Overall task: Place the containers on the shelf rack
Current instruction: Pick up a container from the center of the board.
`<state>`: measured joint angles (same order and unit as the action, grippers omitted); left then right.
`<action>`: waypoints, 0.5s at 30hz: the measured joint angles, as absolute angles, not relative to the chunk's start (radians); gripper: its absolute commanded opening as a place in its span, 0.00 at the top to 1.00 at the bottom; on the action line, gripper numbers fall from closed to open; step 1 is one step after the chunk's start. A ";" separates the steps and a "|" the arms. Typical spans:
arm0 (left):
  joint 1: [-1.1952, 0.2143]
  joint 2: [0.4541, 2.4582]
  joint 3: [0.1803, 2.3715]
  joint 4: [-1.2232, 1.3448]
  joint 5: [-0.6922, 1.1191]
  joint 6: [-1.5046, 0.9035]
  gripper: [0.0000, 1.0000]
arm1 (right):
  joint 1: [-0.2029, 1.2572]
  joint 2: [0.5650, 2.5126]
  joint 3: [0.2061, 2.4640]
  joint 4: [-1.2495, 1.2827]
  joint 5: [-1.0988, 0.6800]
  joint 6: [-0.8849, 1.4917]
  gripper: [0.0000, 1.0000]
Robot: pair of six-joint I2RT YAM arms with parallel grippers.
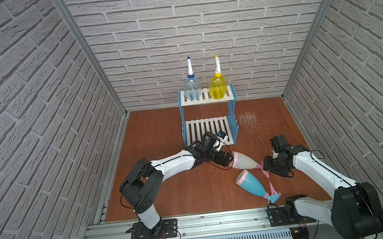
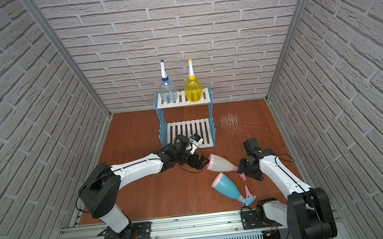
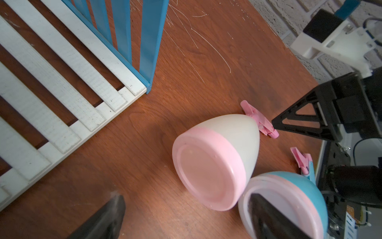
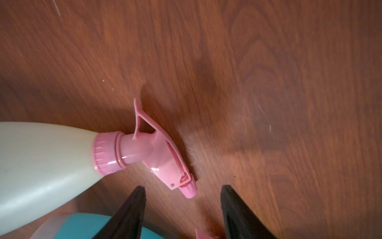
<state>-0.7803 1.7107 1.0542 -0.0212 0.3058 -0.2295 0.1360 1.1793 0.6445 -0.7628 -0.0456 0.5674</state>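
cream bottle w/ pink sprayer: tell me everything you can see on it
The cream bottle is opaque, smooth plastic by its look, pear-shaped, with a pink band round its flat base, a ribbed pink collar and a pink trigger sprayer. It lies on its side on the wooden tabletop, in front of the shelf rack, base toward the left gripper, sprayer toward the right gripper. Both grippers are open and clamp nothing. The light blue bottle lies close beside it; contact unclear.

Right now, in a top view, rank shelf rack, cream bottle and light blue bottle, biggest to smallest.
1. Shelf rack, clearly largest.
2 and 3. Light blue bottle and cream bottle look alike in size; I won't rank them.
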 measured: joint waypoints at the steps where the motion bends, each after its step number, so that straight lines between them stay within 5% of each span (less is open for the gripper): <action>1: -0.780 1.715 1.057 -0.022 0.309 -0.230 0.02 | 0.137 1.191 0.645 -0.756 -0.049 0.565 0.36; 15: -0.780 1.725 1.064 -0.023 0.346 -0.250 0.03 | 0.150 1.322 0.633 -0.633 -0.086 0.495 0.49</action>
